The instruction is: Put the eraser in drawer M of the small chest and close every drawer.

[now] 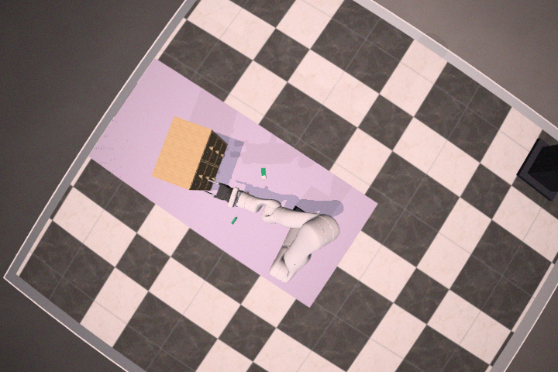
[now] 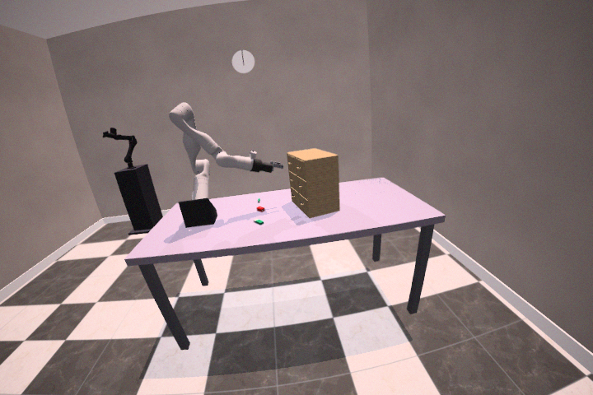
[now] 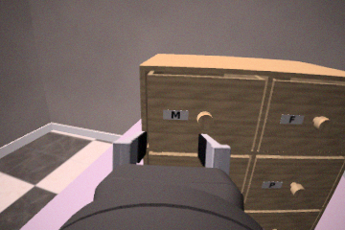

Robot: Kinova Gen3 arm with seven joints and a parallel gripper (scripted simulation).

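Note:
The small chest (image 1: 180, 153) (image 2: 324, 186) (image 3: 218, 64) stands upright, its drawers looking pushed in. Drawer M (image 3: 171, 91) is the top left one in the wrist view; its round knob (image 3: 204, 116) shows just above the right fingertip. My gripper (image 1: 207, 186) (image 2: 281, 164) (image 3: 172, 144) is open and empty, pointing at the chest front at the height of drawer M; the knob is not between the fingers. The likely eraser, a green block with a white end (image 1: 263, 173) (image 2: 259, 222), lies flat on the table (image 1: 143, 105) (image 2: 376, 200) in front of the chest.
A small green piece (image 1: 234, 220) (image 2: 259, 200) and a red piece (image 2: 260, 209) lie on the table; the arm mostly covers the red one from above. A black box-like object (image 2: 197, 212) stands near the arm's base. Drawers F (image 3: 300, 96) and P (image 3: 281, 168) have protruding knobs.

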